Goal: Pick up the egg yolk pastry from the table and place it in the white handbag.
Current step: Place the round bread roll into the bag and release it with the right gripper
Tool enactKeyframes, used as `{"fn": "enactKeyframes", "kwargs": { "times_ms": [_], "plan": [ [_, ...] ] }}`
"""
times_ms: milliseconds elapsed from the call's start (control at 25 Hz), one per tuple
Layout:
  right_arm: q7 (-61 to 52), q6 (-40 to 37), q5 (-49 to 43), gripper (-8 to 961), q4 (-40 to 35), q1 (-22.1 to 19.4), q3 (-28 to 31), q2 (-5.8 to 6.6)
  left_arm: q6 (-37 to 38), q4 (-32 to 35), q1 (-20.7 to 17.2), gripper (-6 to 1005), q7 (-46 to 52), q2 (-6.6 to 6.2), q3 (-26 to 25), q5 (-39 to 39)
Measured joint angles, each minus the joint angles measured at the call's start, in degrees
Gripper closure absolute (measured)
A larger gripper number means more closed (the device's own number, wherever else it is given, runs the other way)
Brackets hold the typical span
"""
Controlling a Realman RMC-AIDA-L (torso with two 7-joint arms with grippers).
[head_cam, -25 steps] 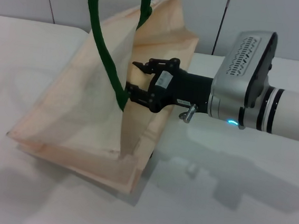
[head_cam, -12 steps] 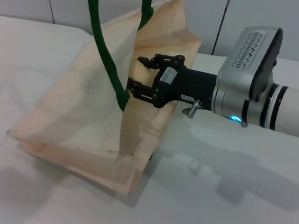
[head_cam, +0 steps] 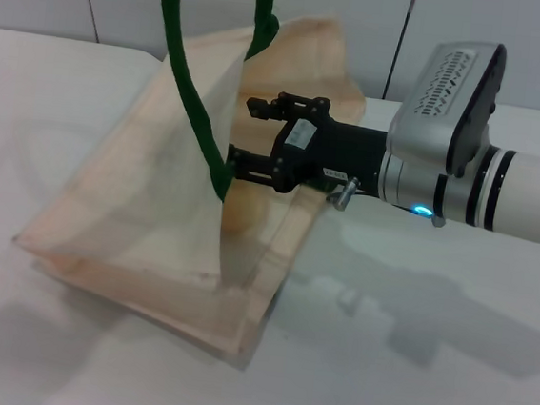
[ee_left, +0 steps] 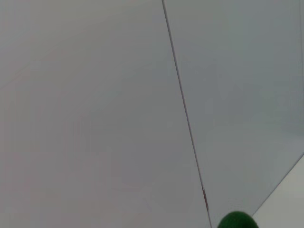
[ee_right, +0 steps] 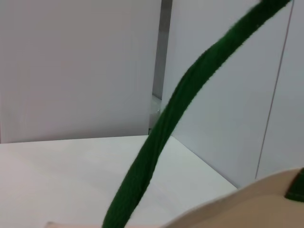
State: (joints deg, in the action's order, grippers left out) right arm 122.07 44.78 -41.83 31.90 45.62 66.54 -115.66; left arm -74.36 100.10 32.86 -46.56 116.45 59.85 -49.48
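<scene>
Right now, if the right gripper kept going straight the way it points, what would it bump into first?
Probably the dark green rope-like handle of the pale cream fabric handbag, right ahead of the right gripper; depth is unclear.

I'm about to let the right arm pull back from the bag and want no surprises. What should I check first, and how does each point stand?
1. Egg yolk pastry inside the white handbag: ok, a pale lump shows through the fabric.
2. Right gripper open and empty: ok.
3. Fingers free of the green handle: cannot tell, they sit close.
4. Bag mouth held open: ok, handles pulled upward.
5. Left gripper holding the handles: cannot tell, out of view.
</scene>
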Motion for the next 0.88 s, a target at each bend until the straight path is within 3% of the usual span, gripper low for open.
{"fn": "enactKeyframes", "kwargs": {
  "times_ms": [520, 640, 880],
  "plan": [
    [-0.48, -0.66, 0.03, 138, 0.01, -0.91, 1.66, 0.23, 0.00, 0.19, -0.34, 878, 0.15, 0.00, -0.35, 0.29],
    [-0.66, -2.57, -0.29, 136, -0.05, -2.21, 3.69, 1.07, 0.00, 0.07, -0.62, 878, 0.13, 0.00, -0.47, 0.49],
    [-2.24, -2.55, -0.29, 146, 0.52, -5.38, 6.79, 4.12, 0.24, -0.07, -1.44, 877, -0.14, 0.00, -0.62, 0.57]
  ]
}}
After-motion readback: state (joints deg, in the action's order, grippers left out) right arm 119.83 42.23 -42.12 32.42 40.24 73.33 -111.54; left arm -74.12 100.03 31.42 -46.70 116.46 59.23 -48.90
